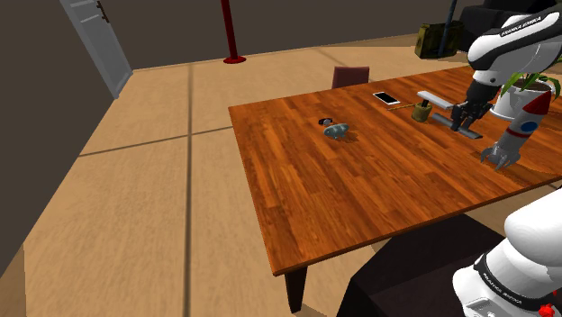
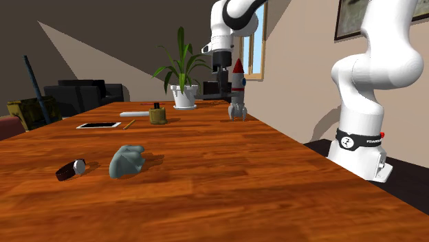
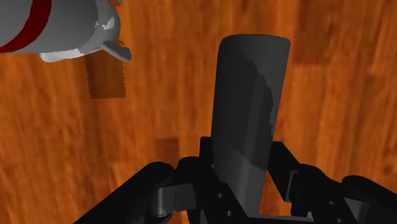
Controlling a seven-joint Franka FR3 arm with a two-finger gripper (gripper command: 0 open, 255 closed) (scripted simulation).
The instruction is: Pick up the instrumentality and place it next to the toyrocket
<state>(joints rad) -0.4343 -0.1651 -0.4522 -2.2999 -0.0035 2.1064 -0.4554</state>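
Hand (image 3: 245, 167): fingers closed narrowly on both sides of a dark grey bar (image 3: 249, 95), which is held roughly parallel to the wooden counter (image 1: 360, 198).
Adjacent: toy rocket (image 1: 520, 126), upright, just beside the hand; potted plant (image 2: 182, 75) nearby.
Further off: olive pot (image 1: 421, 112), phone (image 1: 387, 97), grey-blue lump (image 1: 338, 131), watch (image 2: 70, 169).
Bar location: in the hand, near the rocket's fins.

Toy rocket (image 2: 237, 88) on table (image 2: 275, 180), near potted plant (image 2: 183, 96)
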